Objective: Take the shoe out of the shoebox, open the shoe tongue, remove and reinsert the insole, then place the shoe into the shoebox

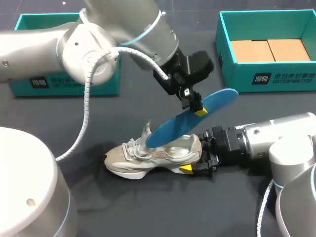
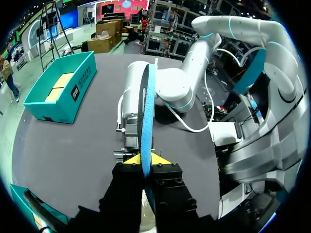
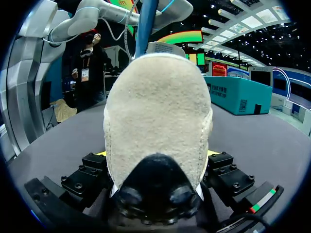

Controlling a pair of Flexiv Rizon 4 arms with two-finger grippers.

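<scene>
Left gripper point(image 1: 198, 109) pinches blue insole point(image 1: 187, 123) edge-on; insole's lower end at shoe point(image 1: 148, 157) opening. Right gripper point(image 1: 196, 164) clamps shoe heel from both sides. Shoe upright on table point(image 1: 74, 123), shoebox point(image 1: 269, 74) well apart.

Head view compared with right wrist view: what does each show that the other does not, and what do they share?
Only the head view: the left gripper shut on the flat blue insole, the beige mesh sneaker's white laces and toe, brown cardboard inside the teal shoebox. Only the right wrist view: the sneaker's fuzzy heel back with its black tab. Both: the sneaker, the insole above it, the right gripper shut on the heel.
</scene>
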